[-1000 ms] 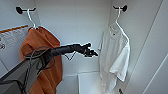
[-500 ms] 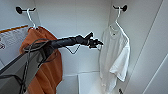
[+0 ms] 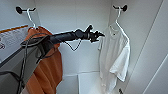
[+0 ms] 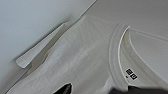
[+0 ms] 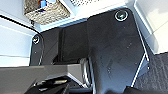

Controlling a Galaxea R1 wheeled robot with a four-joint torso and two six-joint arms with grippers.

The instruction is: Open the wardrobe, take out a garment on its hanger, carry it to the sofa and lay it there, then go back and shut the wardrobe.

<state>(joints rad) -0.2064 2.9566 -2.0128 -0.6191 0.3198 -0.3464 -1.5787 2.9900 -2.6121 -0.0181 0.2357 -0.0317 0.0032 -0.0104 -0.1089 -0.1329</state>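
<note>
White garment (image 3: 113,53), rust-orange hooded garment (image 3: 47,65)

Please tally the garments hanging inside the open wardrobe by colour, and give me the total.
White shirt: 1
Rust-orange garment: 1
Total: 2 garments, each on its own hanger from a dark wall hook.

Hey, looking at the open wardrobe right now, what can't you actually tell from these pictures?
- Left gripper, head view: too blurred to tell whether its fingers are open, or whether it touches the shirt.
- Hanger, head view: the shirt covers everything below the neck.
- Shirt label, left wrist view: print too small to read.
- Orange garment, head view: partly hidden by the arm, hem cut off by the edge.
</note>
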